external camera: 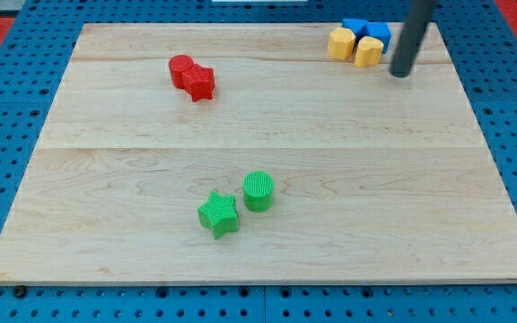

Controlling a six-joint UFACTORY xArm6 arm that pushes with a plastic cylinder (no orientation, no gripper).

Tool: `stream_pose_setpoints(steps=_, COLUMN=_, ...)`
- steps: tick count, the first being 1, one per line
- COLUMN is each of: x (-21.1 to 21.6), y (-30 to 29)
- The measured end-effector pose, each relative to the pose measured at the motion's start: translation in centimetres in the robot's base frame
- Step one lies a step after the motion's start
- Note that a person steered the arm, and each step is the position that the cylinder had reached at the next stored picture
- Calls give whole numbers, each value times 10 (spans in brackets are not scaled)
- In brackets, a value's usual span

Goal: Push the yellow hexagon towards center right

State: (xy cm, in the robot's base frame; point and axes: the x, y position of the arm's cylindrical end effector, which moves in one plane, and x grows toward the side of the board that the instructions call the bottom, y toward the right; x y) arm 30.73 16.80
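Two yellow blocks sit at the board's top right. The left one [340, 43] looks like the yellow hexagon; the right one [369, 51] touches it. Two blue blocks [354, 27] [378, 33] sit just behind them, touching. My tip [402, 74] rests on the board just right of the right yellow block and slightly below it, a small gap apart. The rod rises to the view's top edge.
A red cylinder [181, 69] and a red star-like block [200, 83] touch at the upper left of centre. A green star [218, 213] and a green cylinder [258, 190] sit near the bottom centre. The wooden board [258, 135] lies on a blue pegboard.
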Motion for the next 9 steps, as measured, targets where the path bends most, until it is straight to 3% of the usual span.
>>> stream_pose_setpoints(steps=1, x=-1, y=-74)
stream_pose_setpoints(steps=3, x=-87, y=-106)
stream_pose_setpoints(steps=4, x=-99, y=-71)
stream_pose_setpoints(steps=9, x=-24, y=-54)
